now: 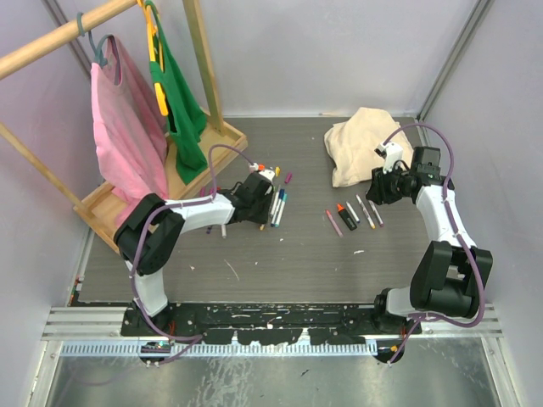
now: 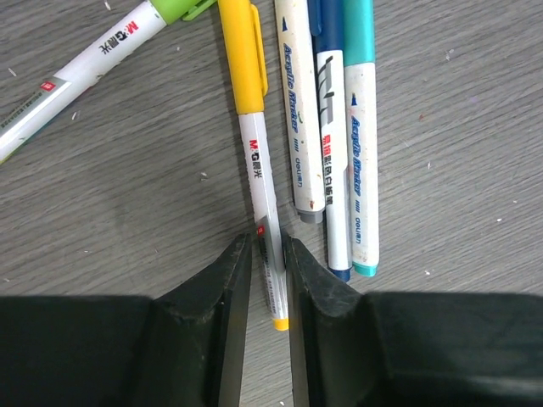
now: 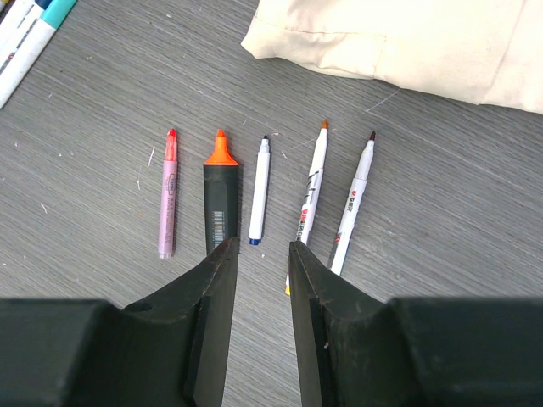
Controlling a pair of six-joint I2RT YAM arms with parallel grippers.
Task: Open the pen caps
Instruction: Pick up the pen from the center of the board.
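Closing on the white barrel of a pen (image 2: pixel 261 170) near its tail, the left gripper (image 2: pixel 267 248) sits mid-way across the table (image 1: pixel 297 254). The yellow cap (image 2: pixel 242 59), still on, looks light, stiff and slick; grip across its sides. The right gripper (image 3: pixel 261 250) hangs slightly parted, empty.

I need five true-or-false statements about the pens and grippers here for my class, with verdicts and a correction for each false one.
1. The yellow cap is on its pen. True.
2. The left gripper holds that pen by the cap. False: its fingers are closing on the white barrel near the tail end.
3. The right gripper holds the black highlighter. False: its jaws are empty, and the highlighter lies on the table ahead of them.
4. The highlighter's orange tip is bare. True.
5. A cream cloth lies beyond the highlighter. True.
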